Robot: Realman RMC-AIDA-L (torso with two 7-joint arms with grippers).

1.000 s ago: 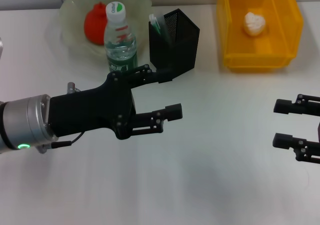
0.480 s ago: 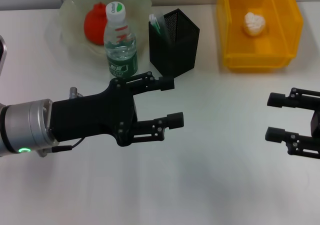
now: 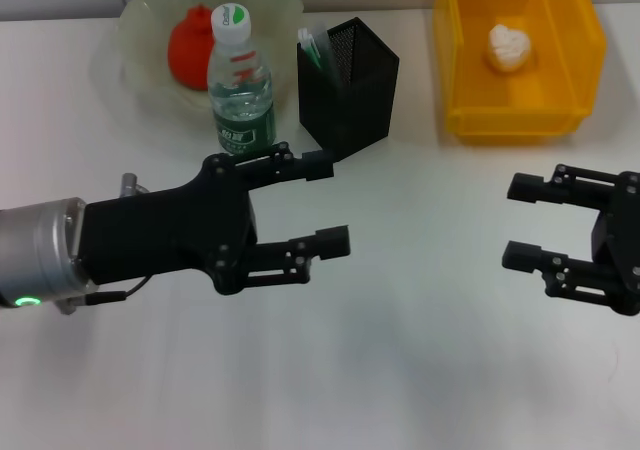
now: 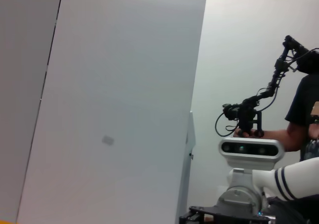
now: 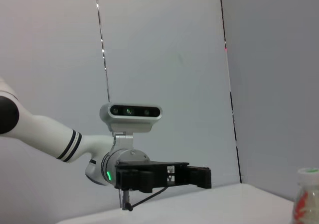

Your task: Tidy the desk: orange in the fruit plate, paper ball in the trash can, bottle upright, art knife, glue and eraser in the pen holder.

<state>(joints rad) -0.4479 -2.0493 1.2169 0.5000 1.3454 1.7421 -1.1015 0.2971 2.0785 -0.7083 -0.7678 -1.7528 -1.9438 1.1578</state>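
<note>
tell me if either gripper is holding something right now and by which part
Nothing is held. The left gripper and the right gripper both hang open and empty over the table.

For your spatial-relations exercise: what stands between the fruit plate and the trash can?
In the head view, the pen holder stands between the fruit plate and trash can.

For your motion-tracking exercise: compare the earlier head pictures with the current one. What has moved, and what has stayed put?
The left end effector, open and empty, drew back from the pen holder toward the robot. The right end effector, also open, slid inward over the table. The bottle, orange, paper ball and trash can stayed put.
</note>
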